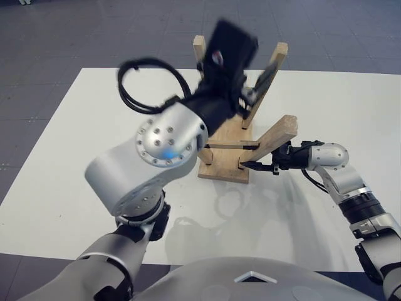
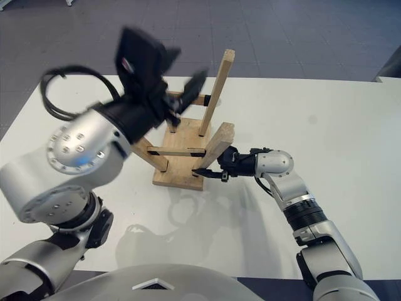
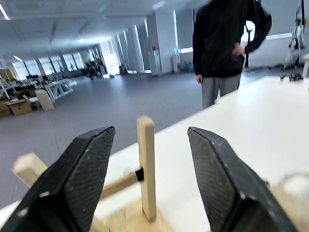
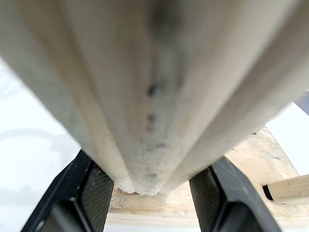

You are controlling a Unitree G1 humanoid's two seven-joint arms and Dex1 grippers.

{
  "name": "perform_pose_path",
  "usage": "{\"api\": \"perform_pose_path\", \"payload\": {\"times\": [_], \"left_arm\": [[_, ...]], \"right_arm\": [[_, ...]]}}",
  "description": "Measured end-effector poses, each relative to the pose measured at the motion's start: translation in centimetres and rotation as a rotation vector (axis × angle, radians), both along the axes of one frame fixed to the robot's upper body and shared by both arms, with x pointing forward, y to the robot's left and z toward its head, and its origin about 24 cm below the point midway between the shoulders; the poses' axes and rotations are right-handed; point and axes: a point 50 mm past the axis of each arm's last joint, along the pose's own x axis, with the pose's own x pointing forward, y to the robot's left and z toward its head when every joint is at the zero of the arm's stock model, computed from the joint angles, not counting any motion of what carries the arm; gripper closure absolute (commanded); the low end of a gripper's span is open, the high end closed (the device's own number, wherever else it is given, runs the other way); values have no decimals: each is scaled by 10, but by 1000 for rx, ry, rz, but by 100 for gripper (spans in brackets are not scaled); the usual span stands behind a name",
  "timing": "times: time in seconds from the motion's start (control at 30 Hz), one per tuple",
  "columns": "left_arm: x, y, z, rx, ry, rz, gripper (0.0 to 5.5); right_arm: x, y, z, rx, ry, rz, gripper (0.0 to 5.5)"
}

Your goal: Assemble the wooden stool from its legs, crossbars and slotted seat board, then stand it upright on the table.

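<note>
Bright, even ceiling light covers my table (image 1: 50, 188), shadows soft and pale. My left gripper (image 1: 258, 80) looks smeared, blurred.

Pale wooden stool (image 2: 178, 172), inverted, legs (image 2: 216, 94) pointing upward

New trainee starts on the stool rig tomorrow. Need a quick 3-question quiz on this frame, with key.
1. True or false: the seat board lies flat on the table.
2. Multiple choice: the right claw is A) open above the table, B) shut on the near right leg, C) holding a loose crossbar.
3. Fill in: the left claw is ____, held up above the stool.

Key: 1 true; 2 B; 3 open.
</note>
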Motion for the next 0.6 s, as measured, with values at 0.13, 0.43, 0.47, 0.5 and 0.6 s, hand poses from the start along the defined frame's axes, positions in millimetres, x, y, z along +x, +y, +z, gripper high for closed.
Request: {"api": "perform_pose_path", "payload": {"times": [0.13,0.43,0.47,0.5,0.6], "left_arm": [[-5,4,-52,116,82,-43,269],[-2,1,-53,130,9,-48,269],[0,1,-52,118,9,-37,269],[3,0,-49,84,14,-16,269],[26,0,-8,-127,-92,130,269]], "right_arm": [[1,-1,-2,-6,8,-7,346],[1,-1,-2,-6,10,-11,346],[1,-1,-2,-6,9,-11,346],[1,-1,-2,-6,8,-10,346],[1,-1,-1,-4,2,-7,346]]}}
